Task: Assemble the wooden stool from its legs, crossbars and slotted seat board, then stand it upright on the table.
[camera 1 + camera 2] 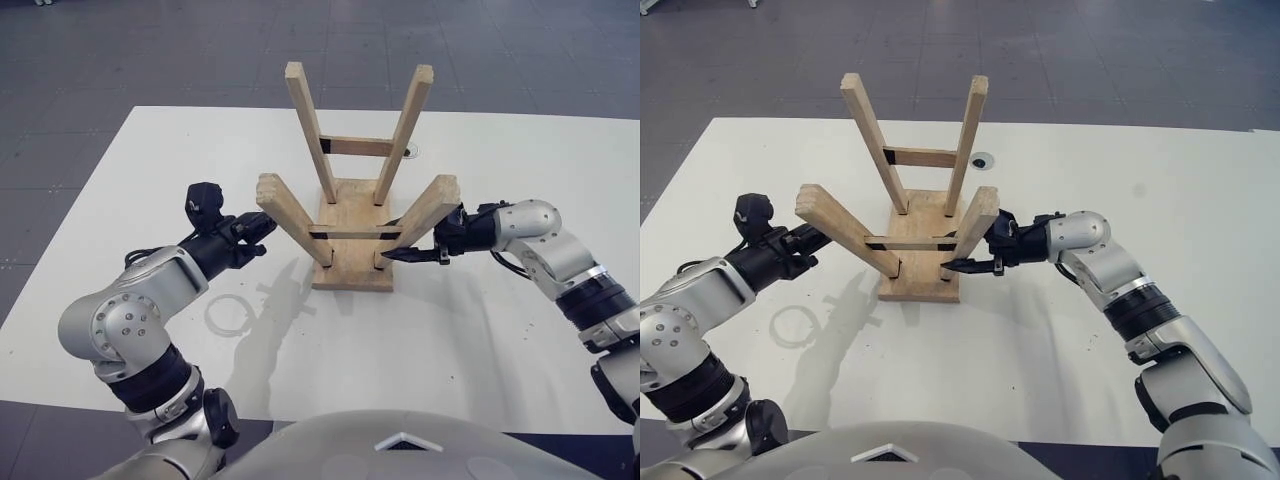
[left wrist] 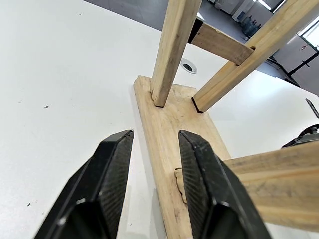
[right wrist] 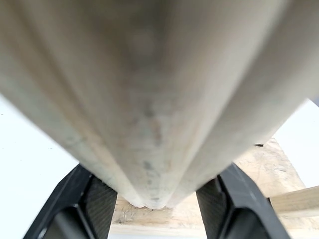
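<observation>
Upturned stool (image 1: 352, 200) stands mid-table on a white table (image 1: 480, 340), with grey tiled floor (image 1: 150, 50) beyond.
The seat board (image 1: 350, 275) lies flat on the table, all four legs pointing up, well in from every edge. The right tool (image 1: 395, 250) grips the near right leg (image 1: 425, 210) low down. The left tool (image 2: 152, 142) hangs just beside the near left leg (image 1: 290, 215), its fingers parted and holding nothing. A clear ring (image 1: 228, 315) lies toward the front left, and a cable hole (image 1: 412, 152) sits behind the stool.
</observation>
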Tool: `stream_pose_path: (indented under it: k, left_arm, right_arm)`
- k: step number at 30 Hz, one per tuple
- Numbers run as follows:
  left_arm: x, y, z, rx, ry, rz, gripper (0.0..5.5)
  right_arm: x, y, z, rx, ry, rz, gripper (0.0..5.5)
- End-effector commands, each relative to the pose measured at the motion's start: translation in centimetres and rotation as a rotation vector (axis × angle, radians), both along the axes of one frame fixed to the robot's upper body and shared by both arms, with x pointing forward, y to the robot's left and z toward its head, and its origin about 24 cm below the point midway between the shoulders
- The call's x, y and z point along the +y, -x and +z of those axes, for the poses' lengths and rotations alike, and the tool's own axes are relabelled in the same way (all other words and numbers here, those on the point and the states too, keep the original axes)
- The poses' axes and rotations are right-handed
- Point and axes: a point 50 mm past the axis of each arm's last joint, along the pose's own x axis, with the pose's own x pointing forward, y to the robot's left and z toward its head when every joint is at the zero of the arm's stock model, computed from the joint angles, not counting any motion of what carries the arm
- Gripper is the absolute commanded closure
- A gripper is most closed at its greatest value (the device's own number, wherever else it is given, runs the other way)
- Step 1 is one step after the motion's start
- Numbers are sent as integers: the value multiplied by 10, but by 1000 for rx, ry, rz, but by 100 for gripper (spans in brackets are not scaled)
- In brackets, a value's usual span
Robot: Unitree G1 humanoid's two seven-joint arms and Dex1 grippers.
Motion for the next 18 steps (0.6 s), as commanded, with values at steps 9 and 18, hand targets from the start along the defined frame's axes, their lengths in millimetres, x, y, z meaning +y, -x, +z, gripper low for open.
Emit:
stream_pose_path:
  k: [9,18]
  left_arm:
    - [0,-3,-8,-7,-19,9,383]
    - [-15,1,-11,-6,15,7,383]
  right_arm:
    - [-40,24,-48,257,290,-120,207]
    - [-30,8,-56,97,331,-354,143]
